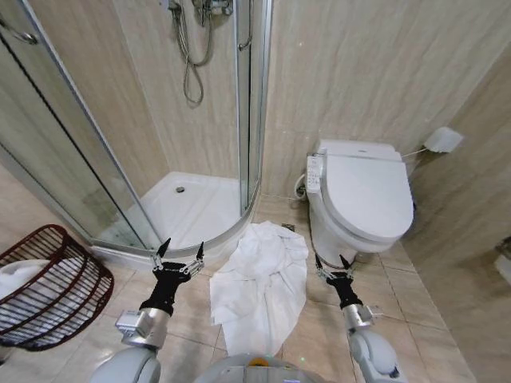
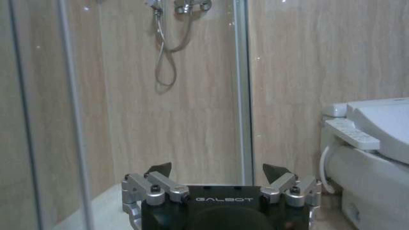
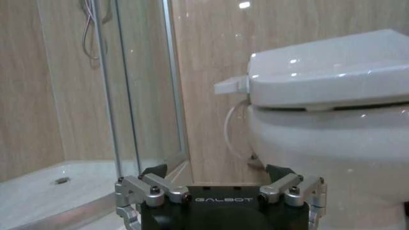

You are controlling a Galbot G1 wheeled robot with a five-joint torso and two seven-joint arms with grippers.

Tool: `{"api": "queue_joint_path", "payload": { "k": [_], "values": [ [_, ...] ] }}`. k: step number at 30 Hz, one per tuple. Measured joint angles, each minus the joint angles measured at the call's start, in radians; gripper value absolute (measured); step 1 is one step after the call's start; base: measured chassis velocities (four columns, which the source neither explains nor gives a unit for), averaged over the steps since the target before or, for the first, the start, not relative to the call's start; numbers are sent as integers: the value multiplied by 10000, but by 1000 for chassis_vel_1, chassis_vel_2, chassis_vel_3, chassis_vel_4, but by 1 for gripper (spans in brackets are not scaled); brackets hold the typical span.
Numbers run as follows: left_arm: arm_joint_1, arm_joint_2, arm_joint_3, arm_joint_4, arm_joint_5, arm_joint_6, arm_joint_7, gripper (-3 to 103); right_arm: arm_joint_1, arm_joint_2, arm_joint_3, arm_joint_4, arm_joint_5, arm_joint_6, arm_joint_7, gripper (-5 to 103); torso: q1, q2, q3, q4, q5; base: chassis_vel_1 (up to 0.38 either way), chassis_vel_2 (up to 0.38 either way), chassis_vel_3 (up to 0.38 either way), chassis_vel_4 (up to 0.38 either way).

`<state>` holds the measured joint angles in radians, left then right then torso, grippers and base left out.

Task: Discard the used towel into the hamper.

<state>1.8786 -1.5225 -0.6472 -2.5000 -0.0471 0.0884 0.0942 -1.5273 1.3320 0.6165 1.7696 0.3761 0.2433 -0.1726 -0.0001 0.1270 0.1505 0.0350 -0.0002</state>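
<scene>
White towel (image 1: 259, 283) lay crumpled on the floor tiles between shower tray (image 1: 192, 209) and toilet (image 1: 359, 199). Left gripper (image 1: 179, 254) and right gripper (image 1: 332, 264) flanked it, jaws wide, empty. The hamper (image 1: 49, 286) stood tilted at far left.

The towel (image 1: 259, 283) on the floor (image 1: 407, 299) was plain white. The hamper (image 1: 48, 287) was dark red-brown openwork wire. The toilet (image 1: 363, 195) was white, the floor and walls (image 1: 359, 72) beige with a faint marbled pattern. Both pincers were black and silver.
</scene>
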Motion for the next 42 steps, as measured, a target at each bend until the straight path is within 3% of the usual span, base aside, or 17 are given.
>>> {"api": "queue_joint_path", "payload": {
  "k": [10, 22, 42],
  "values": [
    [0, 0, 0, 0, 0, 0, 0, 93, 828, -541, -273, -1326, 387, -611, -88, 100, 0, -171, -164, 2, 2, 59, 43, 50, 55],
    [-2, 0, 0, 0, 0, 0, 0, 93, 1504, -769, -610, -2371, 158, -942, -26, 100, 0, -190, -191, 3, 4, 89, 95, 103, 93],
    [-1, 0, 0, 0, 0, 0, 0, 93, 4201, -1043, -991, -7020, 186, -1236, 322, 100, 1, -174, -174, -1, 1, 70, 72, 74, 73]
  ]
}}
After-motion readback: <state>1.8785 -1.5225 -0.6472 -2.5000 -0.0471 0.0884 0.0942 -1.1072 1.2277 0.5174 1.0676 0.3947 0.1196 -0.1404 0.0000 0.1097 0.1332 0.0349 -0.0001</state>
